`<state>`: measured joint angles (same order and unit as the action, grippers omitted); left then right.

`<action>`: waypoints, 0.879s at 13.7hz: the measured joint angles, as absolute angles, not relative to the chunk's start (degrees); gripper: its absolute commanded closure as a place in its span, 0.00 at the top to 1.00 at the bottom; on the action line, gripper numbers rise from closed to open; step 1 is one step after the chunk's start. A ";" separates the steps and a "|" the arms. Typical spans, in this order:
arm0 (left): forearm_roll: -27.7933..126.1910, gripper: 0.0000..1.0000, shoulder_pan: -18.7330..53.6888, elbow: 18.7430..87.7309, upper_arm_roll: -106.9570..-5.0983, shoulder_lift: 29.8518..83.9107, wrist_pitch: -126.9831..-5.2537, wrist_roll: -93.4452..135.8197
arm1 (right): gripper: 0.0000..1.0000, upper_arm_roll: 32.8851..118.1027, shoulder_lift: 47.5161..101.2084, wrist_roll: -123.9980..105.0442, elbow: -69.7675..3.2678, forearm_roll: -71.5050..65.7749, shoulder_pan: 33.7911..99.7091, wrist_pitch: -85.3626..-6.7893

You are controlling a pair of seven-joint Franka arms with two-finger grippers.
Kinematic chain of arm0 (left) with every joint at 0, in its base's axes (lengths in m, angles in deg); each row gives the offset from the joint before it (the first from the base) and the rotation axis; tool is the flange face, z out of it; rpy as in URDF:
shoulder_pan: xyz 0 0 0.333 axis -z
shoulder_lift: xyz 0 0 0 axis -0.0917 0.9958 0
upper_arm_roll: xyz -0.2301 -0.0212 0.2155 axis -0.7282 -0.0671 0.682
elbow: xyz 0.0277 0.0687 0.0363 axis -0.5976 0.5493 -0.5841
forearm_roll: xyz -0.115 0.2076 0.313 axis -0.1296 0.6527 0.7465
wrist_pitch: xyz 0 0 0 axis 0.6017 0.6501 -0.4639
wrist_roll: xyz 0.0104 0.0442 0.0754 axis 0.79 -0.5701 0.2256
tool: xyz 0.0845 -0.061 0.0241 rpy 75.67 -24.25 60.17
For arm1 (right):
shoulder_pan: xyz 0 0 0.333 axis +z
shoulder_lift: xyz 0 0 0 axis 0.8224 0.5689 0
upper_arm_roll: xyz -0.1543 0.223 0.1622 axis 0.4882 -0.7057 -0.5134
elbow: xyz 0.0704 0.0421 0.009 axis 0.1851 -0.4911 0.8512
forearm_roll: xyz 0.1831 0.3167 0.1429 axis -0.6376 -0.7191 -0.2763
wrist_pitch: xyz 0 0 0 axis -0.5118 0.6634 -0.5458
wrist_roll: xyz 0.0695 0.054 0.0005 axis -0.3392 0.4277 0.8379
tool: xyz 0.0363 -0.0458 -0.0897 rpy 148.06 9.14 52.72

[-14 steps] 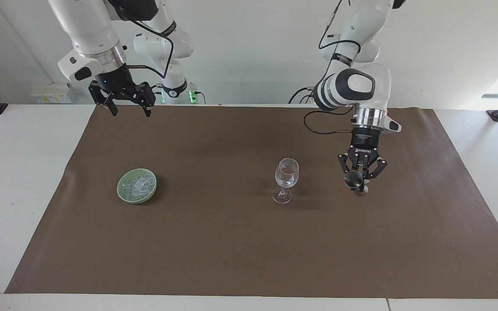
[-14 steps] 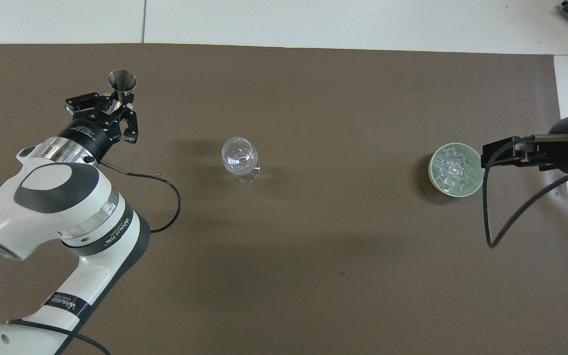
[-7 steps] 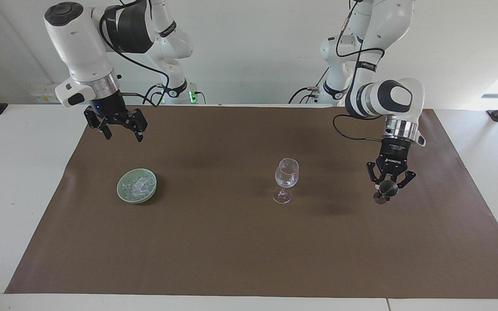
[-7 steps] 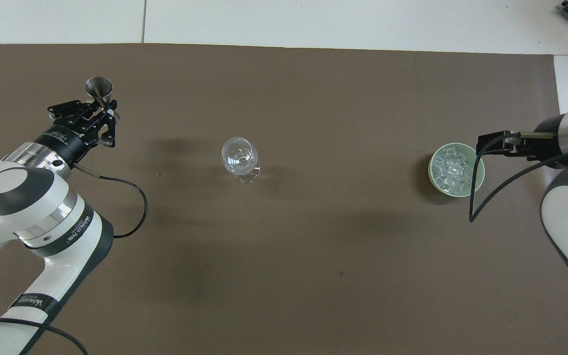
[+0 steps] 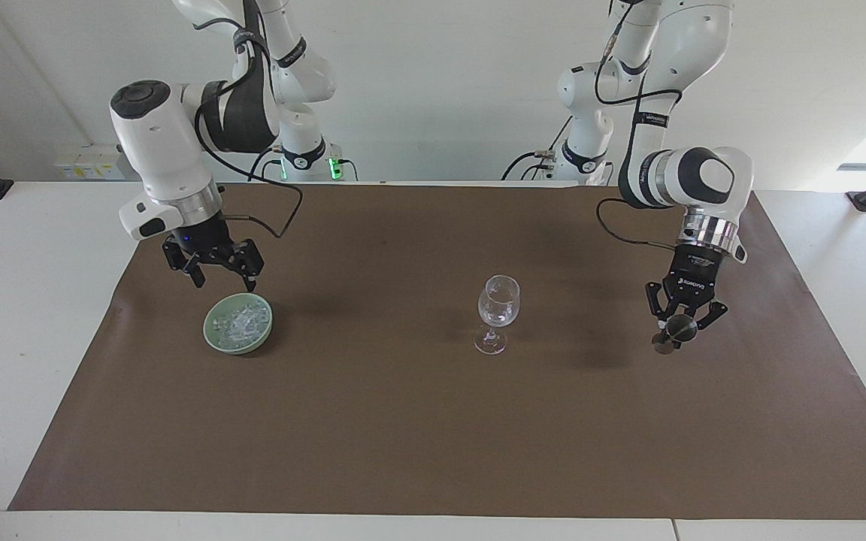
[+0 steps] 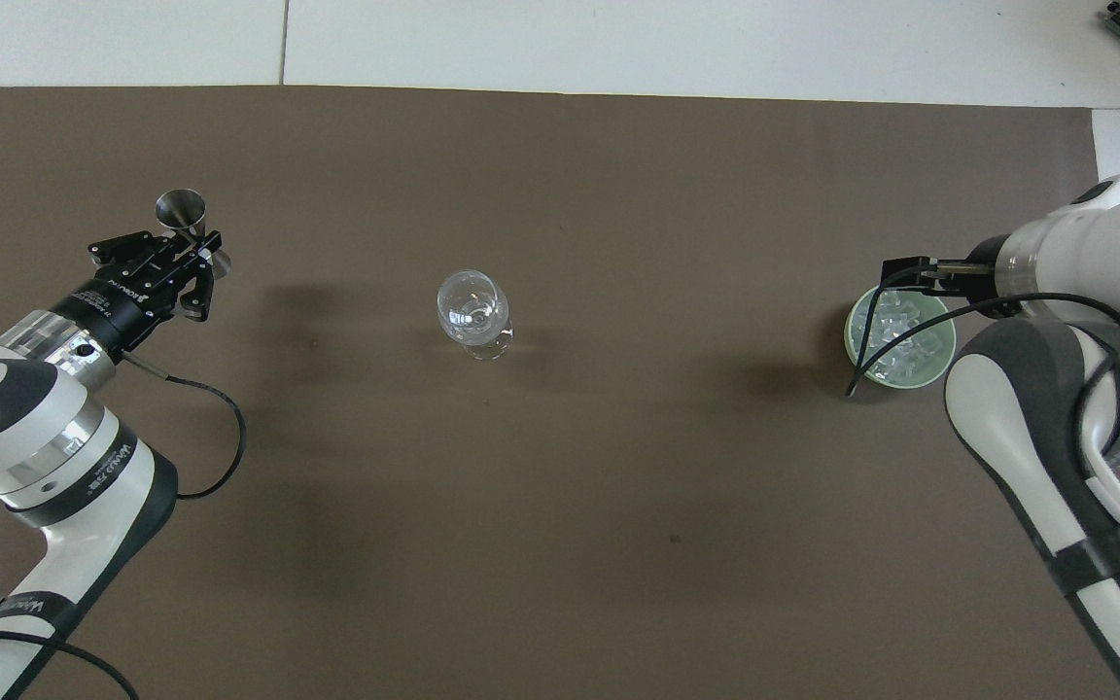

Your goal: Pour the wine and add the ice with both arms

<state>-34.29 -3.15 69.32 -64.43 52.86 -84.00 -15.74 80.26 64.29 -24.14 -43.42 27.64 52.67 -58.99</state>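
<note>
The left gripper (image 5: 676, 328) has its fingertips clamped on a small steel jigger (image 5: 678, 327), well above the mat (image 5: 433, 436) at about 3 o'clock from the glass (image 5: 498, 302) in the facing view. White lettering, apparently "ROBOTIQ", sits on the gripper body, and lettering too small to read runs along a black band on the arm.

The right gripper (image 5: 221, 276) hangs with fingers spread apart, empty, well above the bowl's (image 5: 211, 336) rim at its 12 o'clock in the facing view. A black cable loops from its wrist.

The ice (image 5: 240, 321) is a heap of small clear chunks filling the pale green bowl, which stands on the mat toward the right arm's end, at 9 o'clock from the glass in the facing view.

The overhead view shows the jigger's (image 6: 181, 207) open mouth and its lower cone beside the left gripper (image 6: 198, 262); the facing view shows both its round ends. Overhead, the right gripper (image 6: 895, 269) and cable cover part of the ice (image 6: 900, 340); the facing view shows a gap between fingers and bowl. The glass (image 6: 471, 309) stands upright mid-mat, clear, with glints in it.
</note>
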 measured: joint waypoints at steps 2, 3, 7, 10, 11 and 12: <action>-34.28 0.00 -5.77 70.90 -64.39 52.85 -80.05 -15.74 | 1.00 80.28 64.97 -24.14 -47.00 27.64 52.40 -63.48; -34.26 0.00 -7.25 71.74 -64.38 52.84 -77.99 -15.74 | 1.00 80.28 65.45 -24.14 -48.57 27.64 51.79 -64.81; -33.63 0.00 -12.88 75.40 -64.31 52.85 -69.61 -15.73 | 1.00 80.32 68.33 -24.03 -50.60 27.64 49.84 -66.32; -31.56 0.00 -14.11 77.95 -64.30 52.82 -65.14 -15.28 | 0.60 80.21 68.79 -24.03 -51.87 27.64 49.84 -67.64; -31.28 0.00 -14.11 78.62 -64.38 52.72 -64.36 -14.67 | 0.34 80.19 68.79 -23.99 -52.09 27.64 49.84 -67.92; -31.22 0.00 -14.11 79.64 -64.45 52.42 -63.66 -13.51 | 0.12 80.17 68.78 -23.60 -52.15 27.64 49.85 -68.07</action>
<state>-31.22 -14.11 79.64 -64.45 52.42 -63.66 -13.51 80.17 68.78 -23.60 -52.15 27.64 49.85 -68.07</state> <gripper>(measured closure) 0.789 0.198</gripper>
